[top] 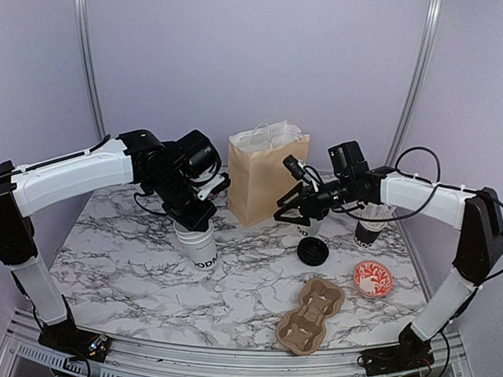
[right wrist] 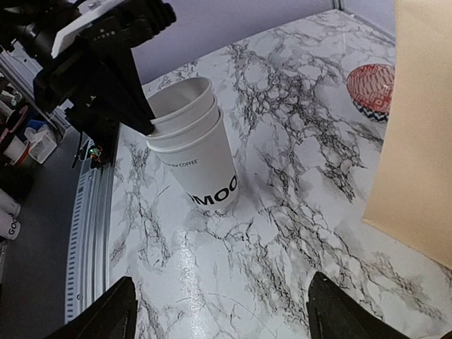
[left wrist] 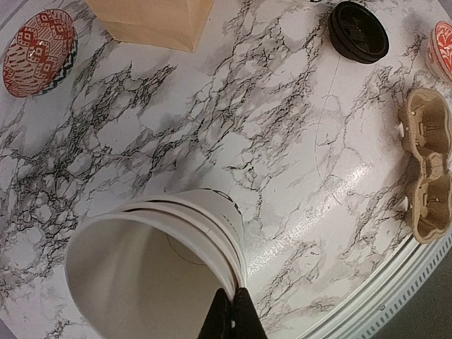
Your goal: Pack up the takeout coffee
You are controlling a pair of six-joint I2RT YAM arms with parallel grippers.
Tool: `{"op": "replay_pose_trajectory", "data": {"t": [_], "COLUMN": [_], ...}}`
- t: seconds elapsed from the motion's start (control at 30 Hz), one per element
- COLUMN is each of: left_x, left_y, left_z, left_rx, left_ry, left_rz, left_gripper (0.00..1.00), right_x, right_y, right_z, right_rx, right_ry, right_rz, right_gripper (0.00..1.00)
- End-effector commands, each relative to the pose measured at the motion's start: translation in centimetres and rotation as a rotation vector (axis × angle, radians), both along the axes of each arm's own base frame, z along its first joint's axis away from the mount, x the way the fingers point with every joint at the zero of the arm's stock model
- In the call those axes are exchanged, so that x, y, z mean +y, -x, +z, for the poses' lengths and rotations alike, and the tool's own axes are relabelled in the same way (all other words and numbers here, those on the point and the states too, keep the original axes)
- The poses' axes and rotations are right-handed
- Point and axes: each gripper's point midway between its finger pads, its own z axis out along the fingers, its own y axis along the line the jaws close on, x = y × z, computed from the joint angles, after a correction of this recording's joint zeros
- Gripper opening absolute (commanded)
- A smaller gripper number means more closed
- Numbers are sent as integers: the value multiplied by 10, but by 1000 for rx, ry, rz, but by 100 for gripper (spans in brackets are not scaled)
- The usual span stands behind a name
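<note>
Three nested white paper coffee cups (top: 201, 246) with black lettering are held without lids above the marble table, left of centre. My left gripper (top: 192, 213) is above them, shut on the rim of the top cup, which sits tilted in the stack. The left wrist view shows the fingertips (left wrist: 232, 314) pinching that rim (left wrist: 212, 233). The right wrist view shows the stack (right wrist: 198, 155) with the left fingers (right wrist: 134, 99) at its rim. Black lids (top: 313, 251) lie right of centre. My right gripper (top: 288, 211) is open and empty, hovering beside the paper bag, its fingers (right wrist: 116, 314) wide apart.
A brown paper bag (top: 267, 172) stands open at the back centre. A cardboard cup carrier (top: 310, 315) lies near the front. A red-patterned bowl (top: 373, 279) sits at the right, another (left wrist: 39, 51) behind the bag's left. A dark cup of sticks (top: 368, 229) stands behind my right arm.
</note>
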Motion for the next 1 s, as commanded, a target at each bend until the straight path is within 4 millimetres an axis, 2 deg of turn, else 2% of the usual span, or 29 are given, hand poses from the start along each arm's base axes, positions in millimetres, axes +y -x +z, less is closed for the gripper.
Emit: {"op": "replay_pose_trajectory", "data": {"t": [0.0,0.17,0.3,0.57,0.73,0.97], "left_x": [-24,-49,-62,-79,-83,-95], "left_y": [7,18,21,29,31,34], "left_z": [20,28,34,33,30,35], "left_rx": [-75,-111,-127,-102,-100,-108], "left_ry": [101,156,193,216,212,227], "left_rz": [-7,-18,-22,-59,-69,-94], "left_gripper": [0,0,0,0,0,0], "right_x": [24,45,56,65,72,79], "right_y": [1,2,10,15,22,23], "right_z": [-10,-19,-25,-20,-21,-27], "right_rx": [296,406,450,501,500,528], "right_ry": [-45,-50,-46,-77,-71,-59], "right_rz": [-4,25,50,80,103,101], "right_gripper": [81,83,84,86,91,92]}}
